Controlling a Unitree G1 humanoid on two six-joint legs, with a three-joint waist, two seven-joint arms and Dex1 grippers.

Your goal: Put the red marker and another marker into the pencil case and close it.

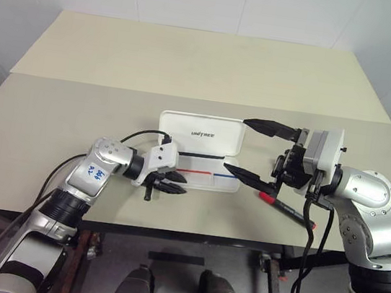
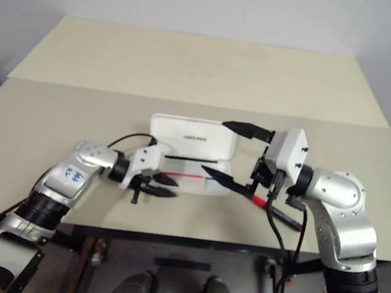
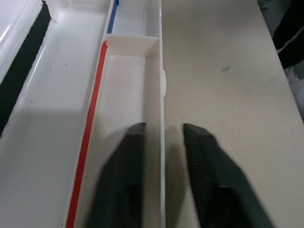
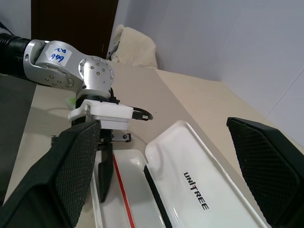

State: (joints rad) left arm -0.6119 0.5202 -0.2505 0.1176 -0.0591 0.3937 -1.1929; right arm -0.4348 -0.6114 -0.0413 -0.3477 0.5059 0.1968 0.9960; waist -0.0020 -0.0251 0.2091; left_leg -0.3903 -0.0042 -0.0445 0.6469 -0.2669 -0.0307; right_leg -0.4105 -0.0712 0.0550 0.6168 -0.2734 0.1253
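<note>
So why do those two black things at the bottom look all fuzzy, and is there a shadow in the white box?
In the left wrist view, the left gripper sits very close to the camera, so its fingers blur while the pencil case beyond stays sharper; a soft grey shadow falls across the case's tray just ahead of them. In the right wrist view, the right gripper's fingers look soft-edged too.

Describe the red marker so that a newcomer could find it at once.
On the beige table, an open white pencil case lies in the middle. Right of it, by the near edge, lies the red marker: slim, partly black, under the right gripper.
</note>
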